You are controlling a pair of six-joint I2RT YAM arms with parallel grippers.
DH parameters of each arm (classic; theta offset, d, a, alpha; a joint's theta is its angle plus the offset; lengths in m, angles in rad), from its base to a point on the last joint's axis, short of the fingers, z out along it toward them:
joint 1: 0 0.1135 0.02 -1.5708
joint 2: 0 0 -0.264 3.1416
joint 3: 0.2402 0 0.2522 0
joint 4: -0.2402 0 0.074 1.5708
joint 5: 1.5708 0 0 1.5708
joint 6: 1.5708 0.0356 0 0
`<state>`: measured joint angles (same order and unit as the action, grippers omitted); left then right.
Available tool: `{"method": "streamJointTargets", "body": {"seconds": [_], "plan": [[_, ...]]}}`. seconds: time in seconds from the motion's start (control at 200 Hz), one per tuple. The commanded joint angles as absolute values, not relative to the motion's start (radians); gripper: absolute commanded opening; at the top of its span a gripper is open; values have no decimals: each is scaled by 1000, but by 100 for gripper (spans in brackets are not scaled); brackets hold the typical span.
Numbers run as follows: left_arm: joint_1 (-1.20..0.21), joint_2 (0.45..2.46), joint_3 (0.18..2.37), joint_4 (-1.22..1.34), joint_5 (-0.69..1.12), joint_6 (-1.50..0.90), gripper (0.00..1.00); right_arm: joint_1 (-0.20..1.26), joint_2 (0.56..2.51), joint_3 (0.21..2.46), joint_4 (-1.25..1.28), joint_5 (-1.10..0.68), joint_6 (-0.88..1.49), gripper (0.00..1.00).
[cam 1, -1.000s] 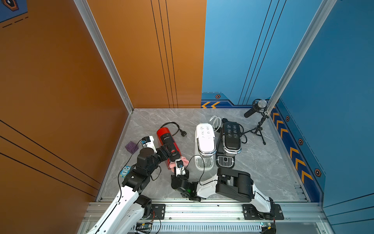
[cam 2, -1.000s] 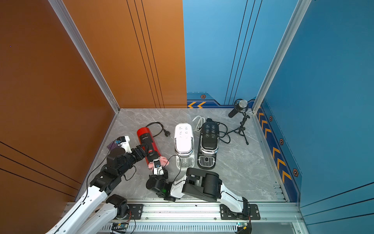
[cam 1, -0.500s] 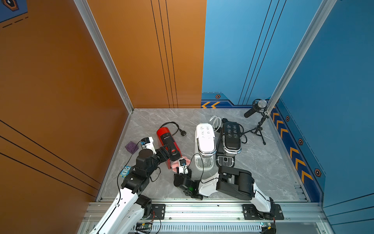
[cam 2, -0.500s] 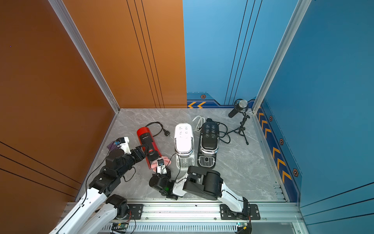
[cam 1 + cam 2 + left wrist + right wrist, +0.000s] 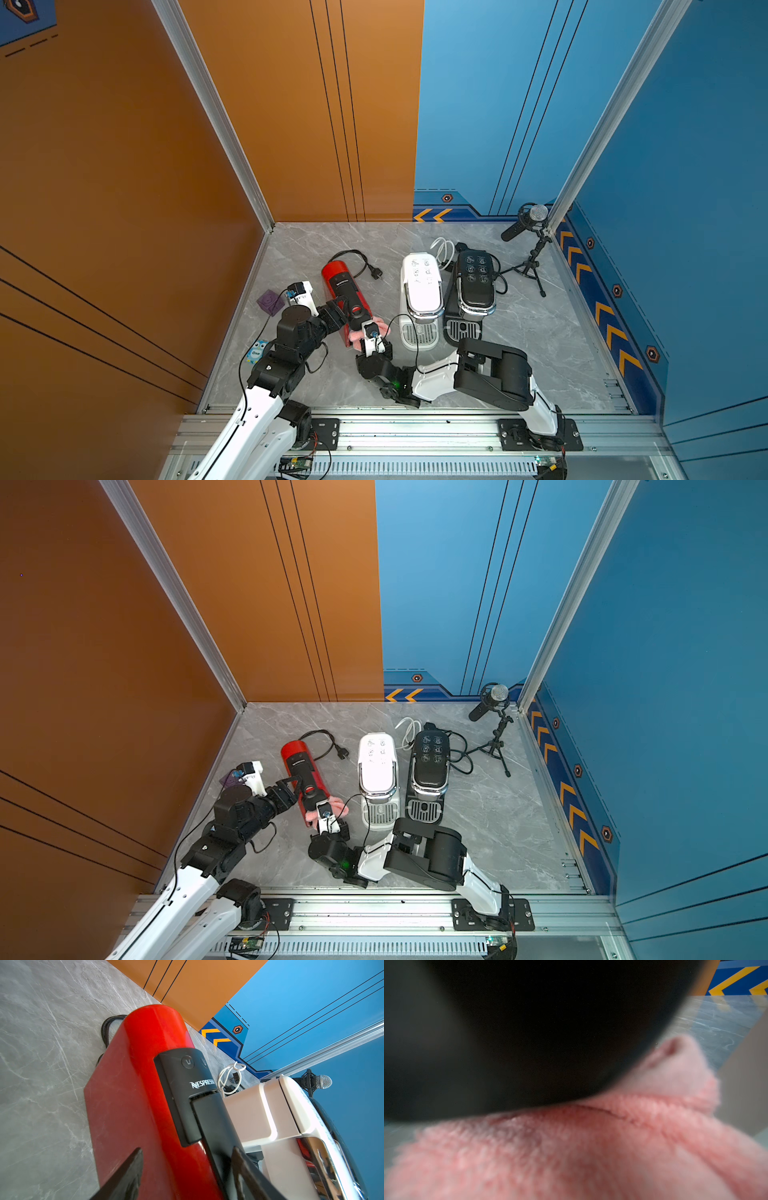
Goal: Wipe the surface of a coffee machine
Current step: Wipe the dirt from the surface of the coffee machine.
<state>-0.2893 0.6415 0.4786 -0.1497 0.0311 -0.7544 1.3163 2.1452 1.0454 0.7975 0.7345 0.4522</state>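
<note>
A red coffee machine [image 5: 343,286] [image 5: 299,766] with a black head stands at the left of the grey floor. My left gripper [image 5: 338,309] [image 5: 291,789] [image 5: 187,1150] straddles its near end, one finger on the red side and one on the black lever, part open. At the machine's front, my right gripper [image 5: 370,330] [image 5: 324,812] is shut on a pink cloth [image 5: 354,333] [image 5: 311,816] [image 5: 591,1147]. The cloth presses against the dark rounded front and fills the right wrist view, hiding the fingers.
A white coffee machine [image 5: 419,291] and a black one [image 5: 473,282] stand side by side just right of the cloth. A microphone on a tripod [image 5: 528,220] is at the back right. A purple block [image 5: 270,301] and a small blue token [image 5: 257,351] lie by the left wall.
My right gripper has shifted the pink cloth slightly farther along the red machine's front. The left arm has barely moved.
</note>
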Motion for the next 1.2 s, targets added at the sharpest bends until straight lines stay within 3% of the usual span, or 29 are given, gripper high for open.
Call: {"method": "streamJointTargets", "body": {"seconds": [0.0,0.6,1.191], "plan": [[-278,684,423,-379,31,-732,67,1272,2163,1101,829,712,443,0],[-262,706,430,-379,37,-733,67,1226,2334,1153,700,681,633,0],[-237,668,498,-416,38,-714,69,1271,2119,1041,711,709,484,0]]}}
